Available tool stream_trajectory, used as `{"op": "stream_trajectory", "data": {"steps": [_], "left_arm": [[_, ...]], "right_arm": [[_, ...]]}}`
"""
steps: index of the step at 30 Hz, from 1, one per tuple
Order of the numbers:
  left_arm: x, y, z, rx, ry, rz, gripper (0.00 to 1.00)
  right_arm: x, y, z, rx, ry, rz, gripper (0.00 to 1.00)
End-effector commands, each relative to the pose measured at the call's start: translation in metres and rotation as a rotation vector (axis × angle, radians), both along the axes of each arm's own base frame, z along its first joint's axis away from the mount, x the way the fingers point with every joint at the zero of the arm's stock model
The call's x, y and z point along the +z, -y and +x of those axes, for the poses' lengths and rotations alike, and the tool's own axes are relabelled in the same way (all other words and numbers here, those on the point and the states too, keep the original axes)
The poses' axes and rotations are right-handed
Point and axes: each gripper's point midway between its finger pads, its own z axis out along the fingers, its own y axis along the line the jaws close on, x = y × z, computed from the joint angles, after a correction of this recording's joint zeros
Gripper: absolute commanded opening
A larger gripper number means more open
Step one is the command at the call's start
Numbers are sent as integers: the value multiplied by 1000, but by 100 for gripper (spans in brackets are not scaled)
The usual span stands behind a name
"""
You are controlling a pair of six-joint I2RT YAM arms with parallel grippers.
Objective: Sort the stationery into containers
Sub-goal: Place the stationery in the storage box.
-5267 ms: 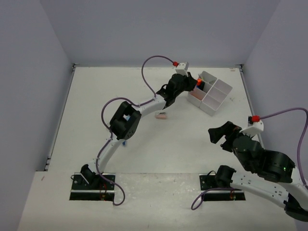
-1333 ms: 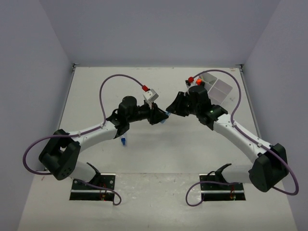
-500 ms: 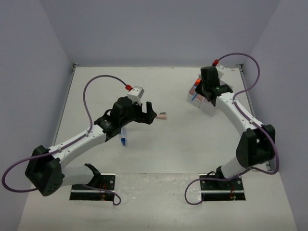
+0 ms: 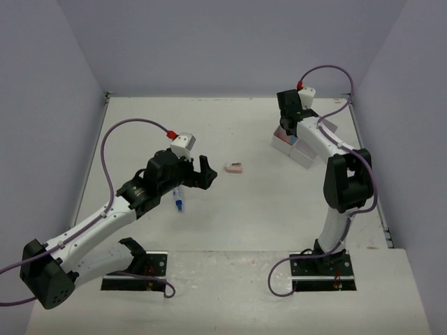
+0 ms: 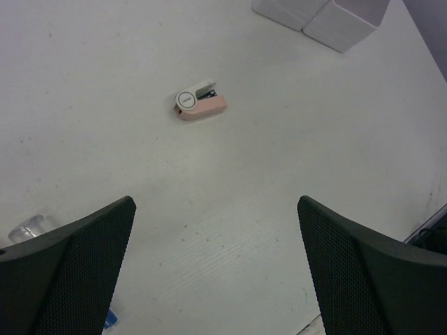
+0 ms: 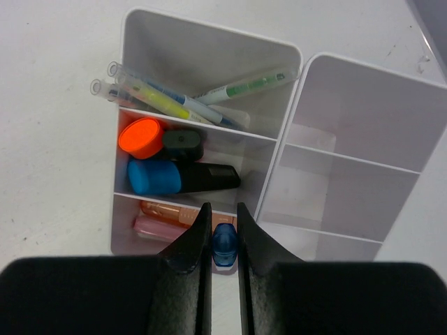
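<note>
- Blue marker (image 6: pixel 224 246) is pinched between the closed fingers of the right gripper (image 6: pixel 223 220), directly above the tray (image 6: pixel 209 31), over its near slot.
- The tray's far slot, where the highlighters (image 6: pixel 181 176) lie, looks like the fitting home. Shift over it, lower close, then release so the marker clears the dividers.
- Left gripper (image 5: pixel 215 209) hangs wide open and empty, well apart from the tray. A pink stapler (image 5: pixel 200 106) lies between it and the tray, probably the next pick.
</note>
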Motion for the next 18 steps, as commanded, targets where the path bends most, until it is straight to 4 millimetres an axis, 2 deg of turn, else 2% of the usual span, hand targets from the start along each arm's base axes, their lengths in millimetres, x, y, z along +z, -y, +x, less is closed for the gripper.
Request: {"op": "stream_trajectory", "data": {"steps": [1, 4, 6, 9, 13, 18], "left_arm": [[-13, -5, -6, -4, -23, 33, 100], [-16, -4, -6, -10, -28, 40, 100], [-16, -4, -6, -12, -26, 42, 100], [-17, -6, -5, -8, -23, 48, 100], [-24, -14, -3, 43, -43, 71, 100], [-33, -35, 5, 197, -102, 125, 100]], "right_arm": [[19, 10, 11, -28, 38, -69, 1], [11, 5, 11, -15, 13, -77, 17], [9, 2, 11, -5, 2, -75, 38], [13, -12, 13, 23, 1, -84, 55], [26, -32, 18, 62, 20, -67, 59], [47, -58, 14, 133, 47, -24, 59]]}}
